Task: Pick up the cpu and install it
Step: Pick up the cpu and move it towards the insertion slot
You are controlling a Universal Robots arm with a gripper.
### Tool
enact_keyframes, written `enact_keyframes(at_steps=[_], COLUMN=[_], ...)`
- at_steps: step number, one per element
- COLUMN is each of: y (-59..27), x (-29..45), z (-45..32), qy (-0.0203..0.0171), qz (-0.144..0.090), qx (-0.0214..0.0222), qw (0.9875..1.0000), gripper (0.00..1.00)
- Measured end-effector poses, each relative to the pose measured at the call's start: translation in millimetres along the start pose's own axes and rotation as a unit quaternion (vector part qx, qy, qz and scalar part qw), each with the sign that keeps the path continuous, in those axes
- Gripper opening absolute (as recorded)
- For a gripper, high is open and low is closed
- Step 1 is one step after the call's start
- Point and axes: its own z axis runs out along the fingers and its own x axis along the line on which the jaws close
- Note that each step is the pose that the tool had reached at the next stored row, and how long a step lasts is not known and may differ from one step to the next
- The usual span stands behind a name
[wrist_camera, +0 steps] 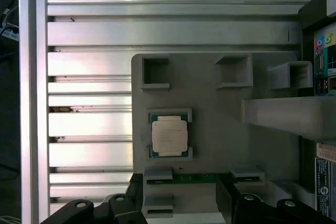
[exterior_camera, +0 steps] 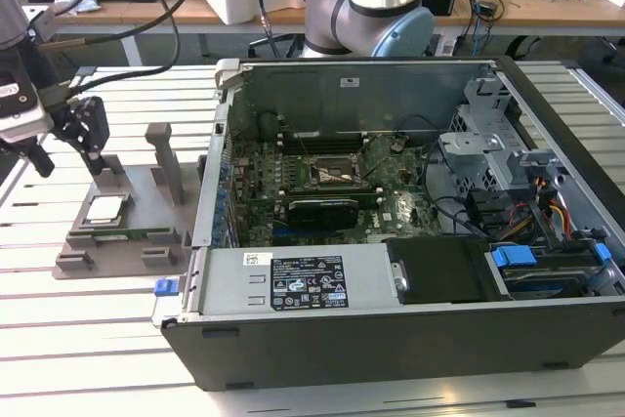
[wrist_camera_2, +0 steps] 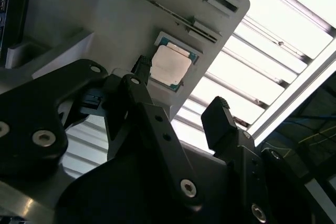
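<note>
Slatted aluminium table runs across the whole exterior view. The open PC case takes that frame's centre and right, with the motherboard exposed and its CPU socket mid-frame. A grey parts fixture sits on the table at the exterior view's left, just beside the case. My gripper hangs above the fixture, upper left of that frame, claw part open and holding nothing. In the second wrist view its fingertips are clear of the chip. A green memory stick lies in a fixture slot just beside the cpu, which sits flat in its square recess, silvery top up.
</note>
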Motion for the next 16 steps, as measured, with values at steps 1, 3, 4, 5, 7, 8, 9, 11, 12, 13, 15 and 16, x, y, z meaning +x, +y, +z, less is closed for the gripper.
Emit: enact_keyframes(at_steps=[1, 3, 4, 5, 7, 8, 9, 11, 12, 13, 15, 16], y=[0.0, 0.0, 0.0, 0.0, 0.0, 0.0, 0.0, 0.0, 0.0, 0.0, -0.1, -0.1], x=[0.0, 0.0, 0.1, 0.1, 0.1, 0.1, 0.1, -0.1, -0.1, -0.1, -0.2, -0.2], z=[1.8, 5.2, 6.6, 8.3, 12.1, 13.8, 16.8, 23.1, 24.6, 25.9, 28.8, 31.5], qy=[0.0, 0.0, 0.0, 0.0, 0.0, 0.0, 0.0, 0.0001, 0.0, 0.0, 0.0001, 0.0001], qz=[0.0, 0.0, 0.0, 0.0, 0.0, 0.0, 0.0, 0.0, 0.0, 0.0, 0.0, 0.0], qx=[0.0, 0.0, 0.0, 0.0, 0.0, 0.0, 0.0, 0.0, 0.0, 0.0, 0.0, 0.0], qw=[1.0, 1.0, 1.0, 1.0, 1.0, 1.0, 1.0, 1.0, 1.0, 1.0, 1.0, 1.0], gripper=[0.66, 0.66, 0.66, 0.66, 0.66, 0.66, 0.66, 0.66, 0.66, 0.66, 0.66, 0.66])
